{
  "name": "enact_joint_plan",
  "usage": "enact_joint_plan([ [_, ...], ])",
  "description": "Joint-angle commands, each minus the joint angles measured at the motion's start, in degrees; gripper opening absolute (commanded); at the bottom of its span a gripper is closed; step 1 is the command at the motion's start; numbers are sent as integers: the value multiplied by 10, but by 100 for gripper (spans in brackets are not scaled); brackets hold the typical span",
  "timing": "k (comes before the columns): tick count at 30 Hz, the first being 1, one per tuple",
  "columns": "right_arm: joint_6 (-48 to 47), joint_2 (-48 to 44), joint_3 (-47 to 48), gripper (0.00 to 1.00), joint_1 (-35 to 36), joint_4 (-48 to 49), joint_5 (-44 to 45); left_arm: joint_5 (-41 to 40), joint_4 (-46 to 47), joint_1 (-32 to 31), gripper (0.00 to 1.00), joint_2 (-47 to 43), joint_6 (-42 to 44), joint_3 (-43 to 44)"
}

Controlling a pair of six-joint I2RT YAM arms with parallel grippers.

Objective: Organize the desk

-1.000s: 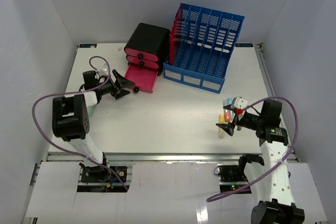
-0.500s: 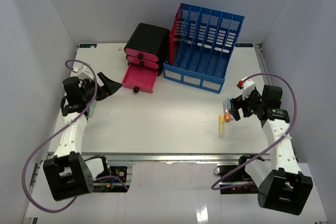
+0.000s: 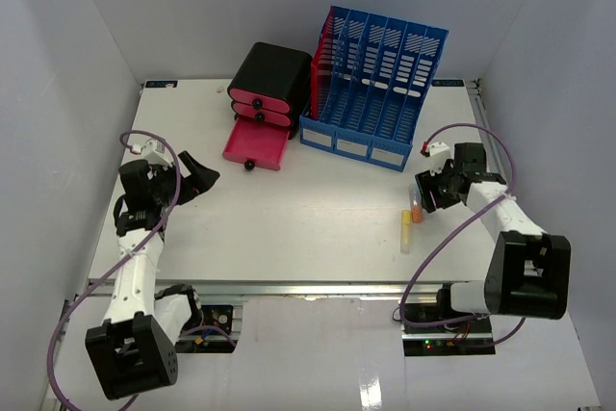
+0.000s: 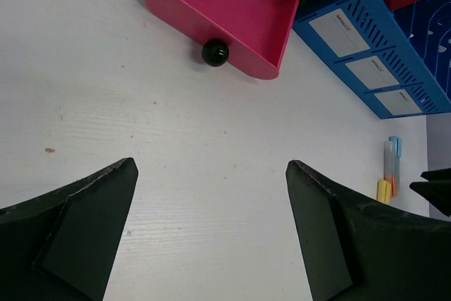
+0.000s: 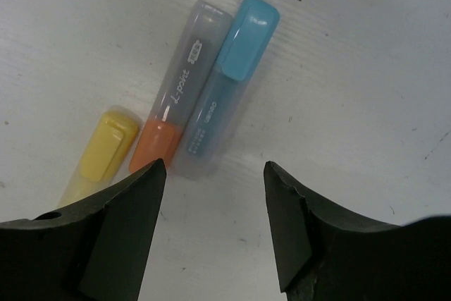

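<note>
Right hand (image 5: 215,174) above three plastic highlighter pens (image 5: 180,100) on the large flat white tabletop (image 3: 318,218).
Its fingers stand apart, holding nothing; the left hand (image 4: 211,167), also apart, faces the open pink plastic drawer (image 4: 225,12).

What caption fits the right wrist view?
Open right gripper poised over blue highlighter, orange highlighter and yellow highlighter lying side by side on the desk.

Top cam: high above near edge, looks down, whole desk (image 3: 318,209) in frame. Left wrist: low, faces forward toward pink drawer (image 4: 225,5). Right wrist: very close, straight down on highlighters (image 5: 180,114). All three share highlighters.
</note>
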Motion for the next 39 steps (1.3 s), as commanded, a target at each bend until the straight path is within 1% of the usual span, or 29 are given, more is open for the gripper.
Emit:
enact_joint_plan([
  [1, 34, 52, 50, 64, 7, 45, 28, -4, 2, 4, 98, -21, 15, 4],
  [6, 44, 91, 64, 63, 10, 50, 26, -1, 2, 4, 98, -23, 16, 5],
  [16, 51, 121, 44, 63, 14, 62, 8, 1, 2, 4, 98, -27, 16, 4],
  [20, 51, 132, 33, 60, 14, 67, 9, 0, 2, 4, 98, -28, 16, 3],
  [26, 48, 146, 21, 51, 15, 75, 16, -2, -1, 4, 98, -29, 15, 3],
  [31, 45, 151, 21, 40, 15, 76, 19, -5, -6, 4, 98, -33, 16, 2],
  [34, 40, 136, 22, 30, 15, 76, 23, -8, -11, 4, 98, -35, 17, 1],
  [39, 16, 78, 29, 18, 15, 73, 32, -14, -16, 4, 98, -41, 17, -1],
])
